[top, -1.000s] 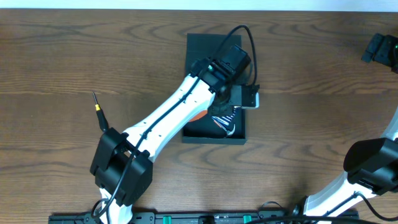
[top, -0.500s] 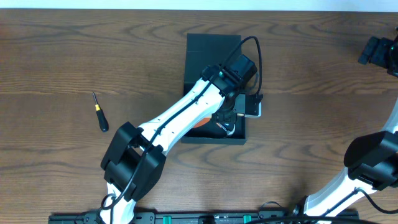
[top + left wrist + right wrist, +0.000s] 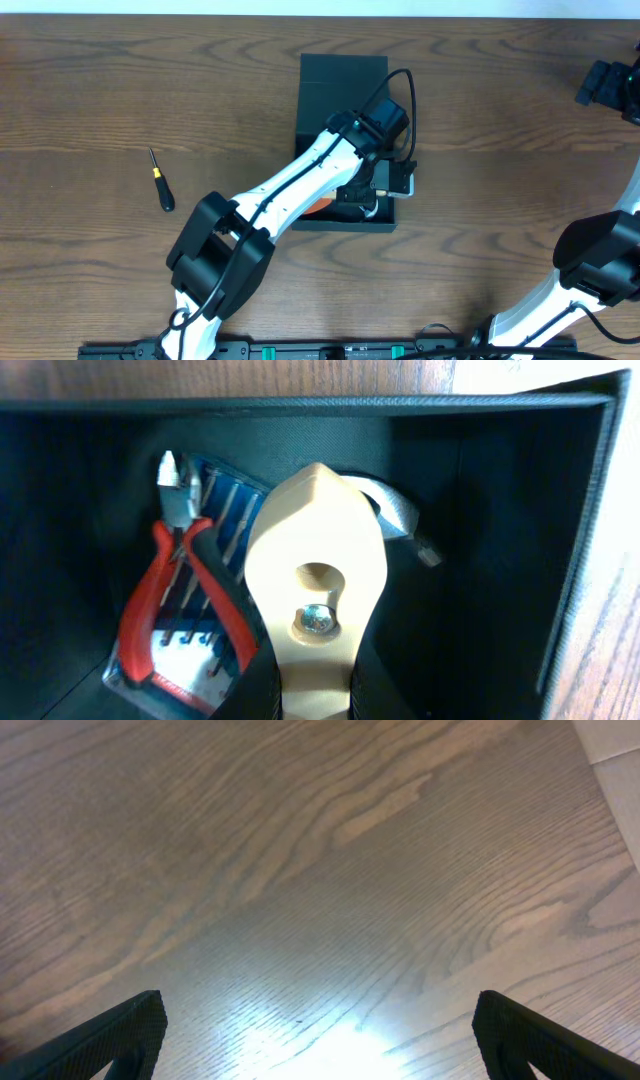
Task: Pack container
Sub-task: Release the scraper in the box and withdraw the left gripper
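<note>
The dark teal container sits at the table's middle with its flap lid folded open at the far side. My left gripper is down inside it, shut on a cream-coloured tool that points at the right wall. In the box lie red-handled pliers on a blue pack of small screwdrivers, and a grey metal piece. My right gripper is open and empty at the far right, over bare wood.
A small black-and-yellow screwdriver lies on the wooden table to the left of the box. My left arm crosses the box's left front part and hides much of the inside from above.
My left gripper has moved with the cream tool toward the box's front and lower into it. The arm swung off the loose screwdriver, which now shows fully. The right arm stayed still.
</note>
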You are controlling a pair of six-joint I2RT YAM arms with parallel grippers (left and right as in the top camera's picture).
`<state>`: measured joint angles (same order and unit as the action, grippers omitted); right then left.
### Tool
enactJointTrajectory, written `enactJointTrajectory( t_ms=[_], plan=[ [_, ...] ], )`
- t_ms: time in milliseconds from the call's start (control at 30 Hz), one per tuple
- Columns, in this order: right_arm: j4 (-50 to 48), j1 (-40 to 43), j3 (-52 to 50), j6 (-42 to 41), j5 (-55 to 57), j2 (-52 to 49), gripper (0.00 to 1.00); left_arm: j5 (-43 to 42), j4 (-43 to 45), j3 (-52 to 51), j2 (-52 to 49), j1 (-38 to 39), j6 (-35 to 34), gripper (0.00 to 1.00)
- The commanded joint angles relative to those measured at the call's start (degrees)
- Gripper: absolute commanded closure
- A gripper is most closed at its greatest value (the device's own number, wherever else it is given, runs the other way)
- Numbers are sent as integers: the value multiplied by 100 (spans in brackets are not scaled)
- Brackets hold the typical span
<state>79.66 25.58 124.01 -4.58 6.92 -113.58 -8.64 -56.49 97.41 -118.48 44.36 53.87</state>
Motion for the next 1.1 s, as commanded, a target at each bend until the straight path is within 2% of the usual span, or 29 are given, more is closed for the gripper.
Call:
enactJointTrajectory(
  t_ms=[0, 167, 200, 400, 467, 533, 567, 767, 867, 933, 1067],
  plan=[
    [13, 31, -17, -92, -31, 0, 1, -133, -9, -24, -160, -37, -13, 94],
    [31, 31, -17, -92, -31, 0, 1, -258, 52, -24, -190, -68, -17, 94],
    [31, 31, -17, -92, -31, 0, 1, -256, 48, -24, -190, -70, -15, 91],
    [31, 31, -17, -92, -31, 0, 1, -256, 44, -24, -190, -72, -122, 50],
    [35, 31, -17, -92, -31, 0, 1, -254, 39, -24, -190, -72, -144, 43],
    [39, 31, -17, -92, -31, 0, 1, -251, 44, -22, -190, -72, -214, 29],
    [42, 31, -17, -92, -31, 0, 1, -251, 42, -22, -184, -72, -238, 26],
    [42, 31, -17, -92, -31, 0, 1, -111, -31, 203, 177, -151, -863, 16],
    [50, 31, -17, -94, -31, 0, 1, 568, -245, 490, 623, -291, -1403, 9],
    [50, 31, -17, -92, -31, 0, 1, 1147, -444, 651, 999, -470, -1845, 0],
    [79, 31, -17, -90, -31, 0, 1, 1537, -911, 837, 1821, -1261, -2673, 2]
  ],
)
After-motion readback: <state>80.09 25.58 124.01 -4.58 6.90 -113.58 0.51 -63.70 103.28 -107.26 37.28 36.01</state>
